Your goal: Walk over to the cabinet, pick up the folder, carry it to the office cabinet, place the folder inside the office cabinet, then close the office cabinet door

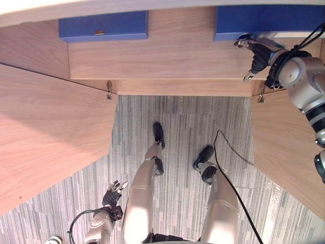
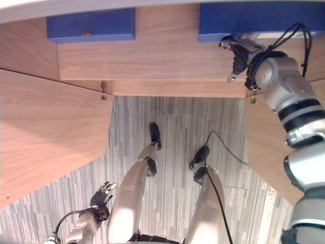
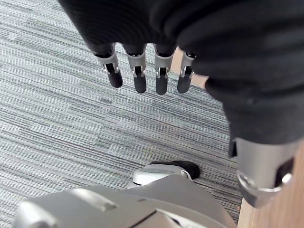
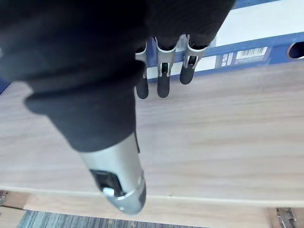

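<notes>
Two blue folders lie on the wooden shelf [image 1: 167,56] of the open cabinet. One folder [image 1: 264,20] is at the far right, its spine and label [image 4: 247,52] showing in the right wrist view. My right hand [image 1: 259,56] is raised over the shelf with its straight fingers [image 4: 163,76] reaching the near edge of that folder; it holds nothing. The other folder [image 1: 101,25] lies at the far left of the shelf. My left hand [image 1: 112,195] hangs low by my side above the carpet, fingers [image 3: 137,71] straight and empty.
Both cabinet doors stand open: the left door [image 1: 51,132] and the right door [image 1: 284,147] flank me, hinged at the shelf's front corners [image 1: 109,90]. Grey striped carpet [image 1: 177,117] lies between them.
</notes>
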You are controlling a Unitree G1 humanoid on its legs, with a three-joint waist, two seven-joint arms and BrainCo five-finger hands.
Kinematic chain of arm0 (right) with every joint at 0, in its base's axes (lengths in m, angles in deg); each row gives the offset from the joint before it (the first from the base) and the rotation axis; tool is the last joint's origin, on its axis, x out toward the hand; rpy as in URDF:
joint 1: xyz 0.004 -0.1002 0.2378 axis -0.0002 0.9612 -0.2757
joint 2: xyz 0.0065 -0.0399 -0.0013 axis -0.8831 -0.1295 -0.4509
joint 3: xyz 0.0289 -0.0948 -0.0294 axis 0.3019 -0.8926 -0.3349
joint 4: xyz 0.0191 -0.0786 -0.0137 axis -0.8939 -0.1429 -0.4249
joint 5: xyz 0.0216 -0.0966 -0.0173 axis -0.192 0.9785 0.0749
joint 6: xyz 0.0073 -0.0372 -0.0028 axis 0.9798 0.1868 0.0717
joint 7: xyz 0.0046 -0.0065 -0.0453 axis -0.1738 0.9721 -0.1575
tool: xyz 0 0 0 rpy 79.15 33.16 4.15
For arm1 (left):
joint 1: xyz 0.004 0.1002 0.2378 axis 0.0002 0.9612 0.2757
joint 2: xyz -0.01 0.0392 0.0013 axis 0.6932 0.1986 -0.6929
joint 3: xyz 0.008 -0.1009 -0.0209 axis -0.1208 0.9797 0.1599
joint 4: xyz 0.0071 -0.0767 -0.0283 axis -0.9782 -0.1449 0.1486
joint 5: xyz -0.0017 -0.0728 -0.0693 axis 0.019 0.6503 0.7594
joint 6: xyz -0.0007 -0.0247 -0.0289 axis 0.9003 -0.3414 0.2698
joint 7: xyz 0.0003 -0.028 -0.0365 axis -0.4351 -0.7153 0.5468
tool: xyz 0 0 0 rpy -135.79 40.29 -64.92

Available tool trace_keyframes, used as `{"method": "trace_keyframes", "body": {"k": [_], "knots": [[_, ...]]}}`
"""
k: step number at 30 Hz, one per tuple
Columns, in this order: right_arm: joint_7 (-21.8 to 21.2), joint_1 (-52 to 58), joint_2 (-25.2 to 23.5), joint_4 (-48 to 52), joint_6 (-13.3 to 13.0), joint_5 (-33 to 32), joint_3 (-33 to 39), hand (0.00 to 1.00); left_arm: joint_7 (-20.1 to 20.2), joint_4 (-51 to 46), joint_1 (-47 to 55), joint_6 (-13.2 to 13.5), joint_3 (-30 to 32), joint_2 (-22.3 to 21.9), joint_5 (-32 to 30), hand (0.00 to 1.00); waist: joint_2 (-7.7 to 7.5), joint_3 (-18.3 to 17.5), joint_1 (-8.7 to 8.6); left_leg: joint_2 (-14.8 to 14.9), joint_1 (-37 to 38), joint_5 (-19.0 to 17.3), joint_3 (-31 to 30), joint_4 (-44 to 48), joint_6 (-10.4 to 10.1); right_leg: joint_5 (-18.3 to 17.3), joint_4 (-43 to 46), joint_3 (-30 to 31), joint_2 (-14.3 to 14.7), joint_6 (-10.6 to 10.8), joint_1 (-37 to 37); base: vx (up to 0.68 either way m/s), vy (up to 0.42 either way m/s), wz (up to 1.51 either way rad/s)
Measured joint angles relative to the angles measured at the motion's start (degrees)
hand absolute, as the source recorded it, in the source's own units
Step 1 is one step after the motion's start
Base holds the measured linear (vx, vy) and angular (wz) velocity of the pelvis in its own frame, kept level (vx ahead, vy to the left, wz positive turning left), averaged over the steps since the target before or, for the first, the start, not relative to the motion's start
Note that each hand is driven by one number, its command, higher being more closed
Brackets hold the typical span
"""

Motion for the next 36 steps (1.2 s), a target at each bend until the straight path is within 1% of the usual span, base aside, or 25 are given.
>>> {"method": "trace_keyframes", "body": {"k": [3,5,13,14,22,27,30,32,36], "knots": [[0.7,-2.3,0.0,-0.8,0.0,-0.5,-0.4,0.0,-0.4,0.0,0.0,0.0,0.0,-0.4,0.0,0.0,0.0,0.0,-0.02,0.1,0.0,0.0,0.0,-0.2,0.0,0.1,-0.3,-0.1,0.2,-0.1,0.1,0.0,0.0,0.0],[0.8,-4.3,0.0,-2.2,-0.3,-2.0,-2.0,0.0,-0.4,0.0,-0.1,0.1,0.0,-0.7,0.2,0.0,0.0,0.0,-0.05,0.2,0.2,0.1,-0.2,-0.5,-0.1,0.1,-0.6,-0.3,0.4,-0.1,0.3,0.02,-0.014,0.01],[0.8,-6.1,-0.4,-6.5,-0.9,-2.1,-2.5,0.0,-0.4,0.0,-0.1,0.9,-0.3,-0.7,0.8,0.0,0.01,0.0,0.09,0.2,0.3,0.2,-0.4,-0.6,-0.1,0.1,-0.9,-0.6,0.6,-0.1,0.8,0.03,-0.015,0.01],[1.0,-6.7,-0.5,-7.6,-0.8,-2.0,-3.7,0.0,-0.4,0.0,-0.1,1.0,-0.3,-0.7,0.8,0.0,0.01,0.0,0.11,0.3,0.3,0.2,-0.4,-0.7,-0.1,0.1,-0.9,-0.6,0.6,-0.1,0.8,0.0,0.0,0.0],[1.2,-4.9,-0.8,-9.0,-0.4,-1.9,-3.8,0.0,-0.9,0.1,-0.1,1.1,-0.9,-0.6,1.9,0.0,0.07,0.0,0.2,0.3,1.1,0.6,-0.3,-1.8,-0.2,0.3,-1.8,-0.7,1.0,-0.2,1.3,0.01,-0.01,-0.01],[1.8,-1.6,-1.1,-8.2,-0.5,-1.7,-3.2,0.0,-0.9,0.2,-0.2,1.0,-1.0,-0.5,1.9,0.0,0.1,0.0,0.13,0.6,1.7,0.6,-0.3,-1.9,-0.3,0.5,-2.8,-0.7,1.6,-0.2,2.1,0.05,-0.035,-0.04],[1.9,1.1,-1.2,-6.2,-0.4,0.4,-1.2,0.0,-0.9,0.6,-0.7,1.1,-1.3,-0.4,1.9,0.0,0.16,0.0,0.27,0.9,2.3,0.6,-0.2,-1.9,-0.3,0.5,-3.1,-0.7,1.9,-0.3,2.8,0.05,-0.037,-0.03],[2.1,2.5,-1.0,-3.8,-0.2,1.5,-0.9,0.0,-0.9,0.9,-0.8,1.0,-1.5,-0.2,1.9,0.0,0.22,0.0,-0.06,0.9,2.3,0.5,-0.2,-1.9,-0.4,0.5,-3.2,-0.6,2.0,-0.3,2.8,0.04,-0.027,-0.02],[2.1,6.1,-0.4,0.4,0.1,3.3,1.1,0.0,-1.0,1.3,-1.3,0.9,-1.5,-0.2,1.9,0.0,0.23,0.0,-0.12,1.0,2.7,0.5,-0.2,-1.9,-0.4,0.5,-3.2,-0.5,2.0,-0.3,3.1,0.03,-0.02,-0.01]]}}
